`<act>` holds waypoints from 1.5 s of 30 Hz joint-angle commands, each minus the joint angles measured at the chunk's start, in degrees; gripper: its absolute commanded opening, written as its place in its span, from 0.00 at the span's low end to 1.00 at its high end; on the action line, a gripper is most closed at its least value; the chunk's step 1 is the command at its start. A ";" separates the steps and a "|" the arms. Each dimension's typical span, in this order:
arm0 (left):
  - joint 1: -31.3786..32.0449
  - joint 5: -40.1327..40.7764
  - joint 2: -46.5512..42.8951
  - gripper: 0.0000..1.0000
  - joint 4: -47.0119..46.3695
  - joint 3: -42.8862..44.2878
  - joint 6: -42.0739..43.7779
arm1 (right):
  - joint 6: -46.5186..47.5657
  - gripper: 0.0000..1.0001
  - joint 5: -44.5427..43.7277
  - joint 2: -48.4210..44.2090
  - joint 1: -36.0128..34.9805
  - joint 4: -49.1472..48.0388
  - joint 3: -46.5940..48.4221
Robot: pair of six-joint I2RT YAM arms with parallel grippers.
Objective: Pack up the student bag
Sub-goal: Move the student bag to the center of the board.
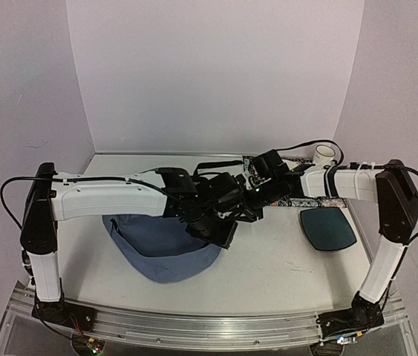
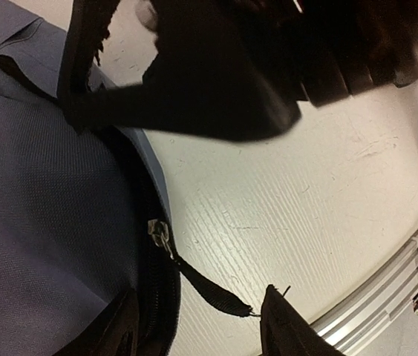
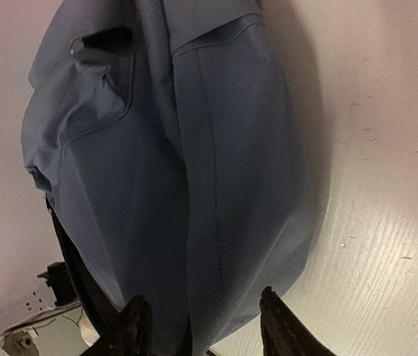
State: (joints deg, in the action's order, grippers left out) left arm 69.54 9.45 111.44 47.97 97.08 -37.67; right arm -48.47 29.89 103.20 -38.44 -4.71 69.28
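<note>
1. Left wrist view showed the left gripper (image 2: 201,300) with its fingers well apart and nothing held. The black zipper pull tab (image 2: 210,288) lay slack on the table (image 2: 305,208) between them, its end nearer one finger. A close made off-line would likely have met only air, or nudged the thin tab aside.
2. The right gripper (image 3: 203,297) stood roughly half open astride the blue cloth of the student bag (image 3: 179,185). Whether it actually pinched the fabric could not be told. A shallow pinch on such soft cloth could have slid off once pulled.
3. The bag lay left of centre, towards the near side of the table, under both wrists. The left arm (image 1: 105,196) and right arm (image 1: 342,182) met there closely bunched — any sideways tug risked knocking one against the other.
4. The dark oval object (image 1: 327,228) sat well apart on the right. A bag dragged or collapsed shut would have made loading harder.
</note>
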 commanded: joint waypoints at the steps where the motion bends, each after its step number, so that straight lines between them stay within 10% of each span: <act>1: 0.73 2.73 -0.15 0.56 3.20 2.46 -4.05 | -1.06 0.45 3.59 1.25 -2.69 -1.11 1.89; 6: 1.56 3.73 -1.98 0.56 4.20 1.41 -7.40 | -2.18 0.19 4.25 1.04 -5.81 -2.60 2.57; 18: 4.97 5.79 -6.34 0.52 5.30 -2.13 -17.16 | -7.64 0.00 0.43 2.02 -12.70 -7.35 5.19; 33: 6.50 13.50 -9.72 0.48 9.65 -6.97 -25.68 | -8.75 0.00 -1.77 3.44 -14.16 -9.18 4.36; 45: -4.69 5.79 -18.80 0.59 2.40 -10.32 -5.24 | -3.70 0.00 -10.26 4.36 -13.39 -3.72 7.32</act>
State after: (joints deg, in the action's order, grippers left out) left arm 71.75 19.18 101.82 55.48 89.10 -53.63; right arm -56.31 24.77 107.04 -52.29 -9.80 73.08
